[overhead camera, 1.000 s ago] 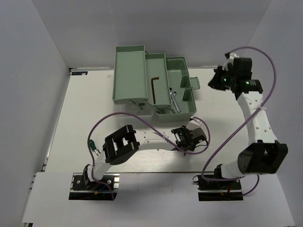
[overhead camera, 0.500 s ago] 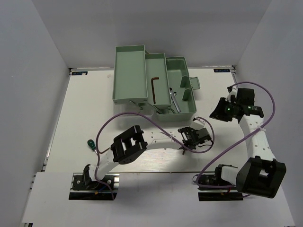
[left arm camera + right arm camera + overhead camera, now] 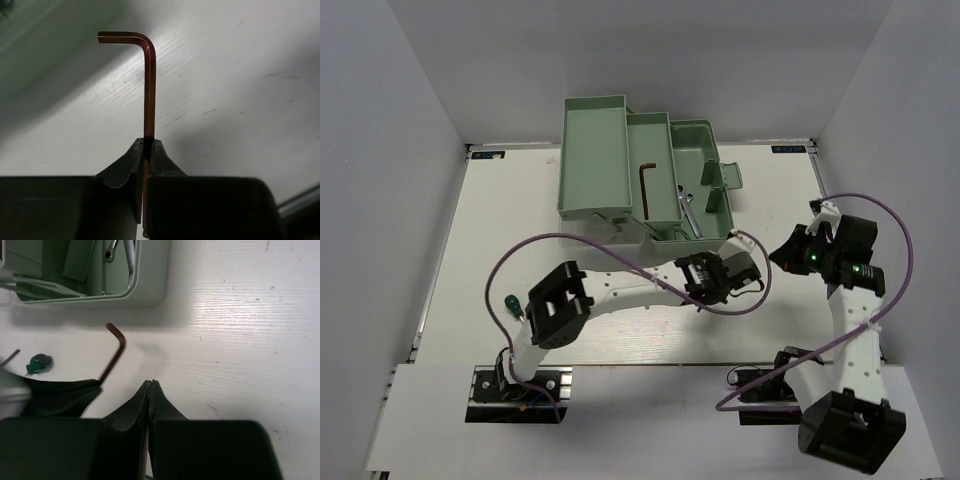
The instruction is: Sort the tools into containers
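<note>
**A:** Top view: left gripper (image 3: 722, 276) just in front of the toolbox (image 3: 590, 150), right gripper (image 3: 790, 250) off to the box's right. Contents?

**B:** One hex key (image 3: 647, 188) in the middle tray (image 3: 660, 150), two wrenches (image 3: 688, 212) in the deep bin (image 3: 692, 150) (a screwdriver (image 3: 510, 302) lies far left on the table (image 3: 500, 220)).

**A:** Left wrist?

**B:** Jaws clamped on a second key (image 3: 149, 90) by its long shank, bent end pointing left.

**A:** Right wrist?

**B:** Fingers pressed together, holding nothing. That second key hangs just left of them, below the toolbox rim.
</note>
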You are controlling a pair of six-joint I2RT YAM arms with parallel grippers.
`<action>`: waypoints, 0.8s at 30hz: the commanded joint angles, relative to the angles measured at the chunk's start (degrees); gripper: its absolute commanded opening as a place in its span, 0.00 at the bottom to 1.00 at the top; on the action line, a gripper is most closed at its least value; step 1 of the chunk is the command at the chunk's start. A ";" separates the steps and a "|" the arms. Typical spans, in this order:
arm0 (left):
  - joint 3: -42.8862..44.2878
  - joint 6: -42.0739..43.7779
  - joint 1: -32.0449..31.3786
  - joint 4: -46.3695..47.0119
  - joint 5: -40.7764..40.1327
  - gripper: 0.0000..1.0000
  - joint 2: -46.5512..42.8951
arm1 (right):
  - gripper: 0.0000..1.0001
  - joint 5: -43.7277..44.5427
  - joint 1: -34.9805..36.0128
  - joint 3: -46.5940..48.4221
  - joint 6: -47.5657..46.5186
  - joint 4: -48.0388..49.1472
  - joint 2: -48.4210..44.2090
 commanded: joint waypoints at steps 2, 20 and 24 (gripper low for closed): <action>5.95 7.20 1.05 3.64 -0.72 0.00 -9.90 | 0.00 -2.33 -1.47 -3.54 -4.42 3.99 -5.02; 22.30 19.15 23.11 3.38 -11.99 0.00 -2.88 | 0.11 -8.74 -4.02 -7.59 -5.48 2.59 -5.47; 23.36 18.63 25.48 1.71 -9.62 0.16 0.12 | 0.45 -12.25 -4.55 -7.32 -6.97 1.10 -4.41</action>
